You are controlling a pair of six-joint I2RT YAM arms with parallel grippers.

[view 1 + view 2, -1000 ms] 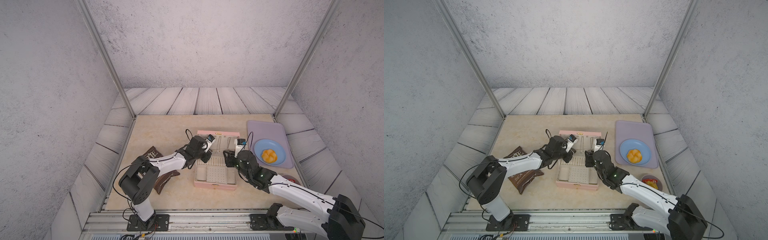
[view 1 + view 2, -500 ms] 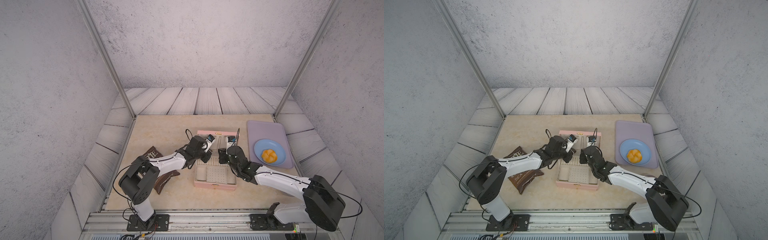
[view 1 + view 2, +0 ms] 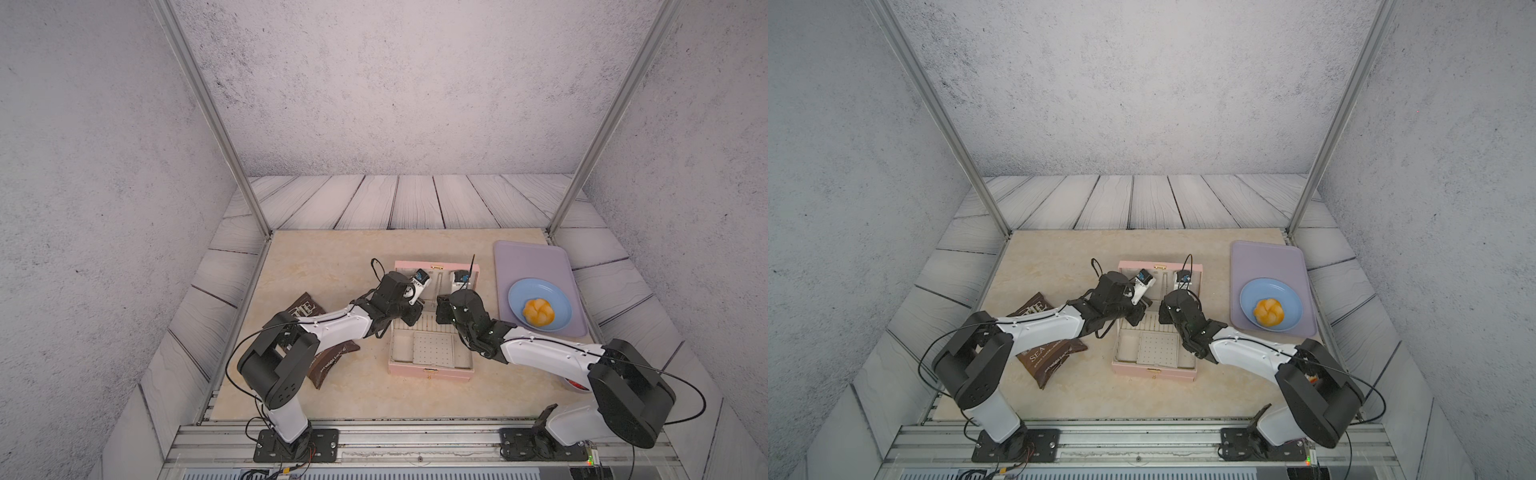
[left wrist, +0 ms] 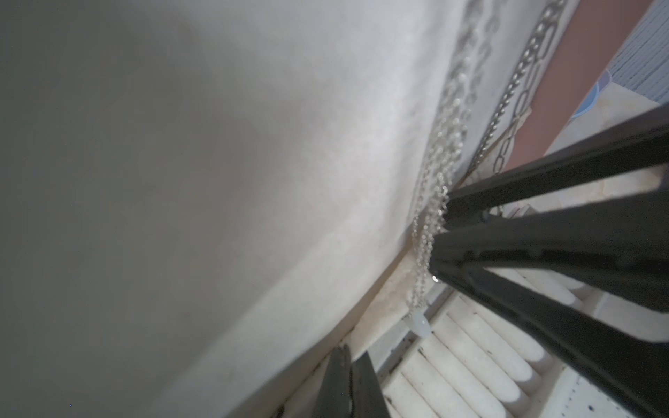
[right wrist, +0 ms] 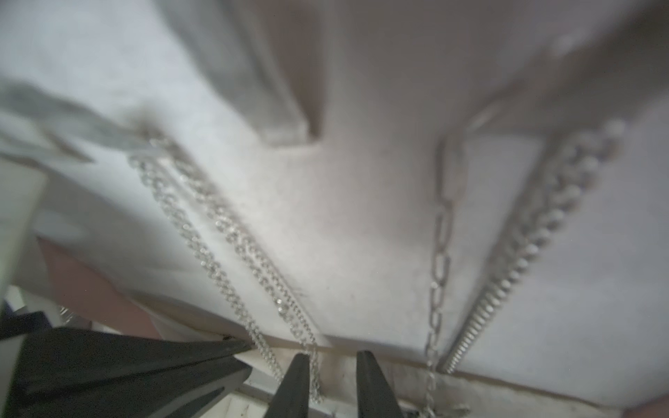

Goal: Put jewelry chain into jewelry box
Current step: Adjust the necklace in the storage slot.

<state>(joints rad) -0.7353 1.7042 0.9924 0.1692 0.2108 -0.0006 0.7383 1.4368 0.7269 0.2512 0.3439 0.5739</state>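
Jewelry box: pale pink, open on the desk. The lid stands upright on the far side, the lining is cream, and a gold clasp sits on the front wall.
Jewelry chain: a fine silvery double strand hangs down the lid's cream lining, inside the box. A small pale charm at its low end is just above the ring rolls.
Left jaws: pressed together, nothing seen between them. The fingertips are low by the lid lining, apart from the charm.
Right jaws: a narrow gap, with the lining showing through it. One fingertip is just beside a strand of the chain; I cannot tell whether it touches.
Arms: in both top views they reach into the box from either side and meet near the lid.
Other chains: a long-link chain and a thicker curb chain hang on the same lining, beside the fine one.
Snack bag: brown, on the desk left of the box, partly under the left arm.
Writing: white letters "TLE" and "SEA" read on the bag; the smaller print is too small to read.
Tray: lavender, right of the box and apart from it. It carries a blue plate with a yellow-orange bun.
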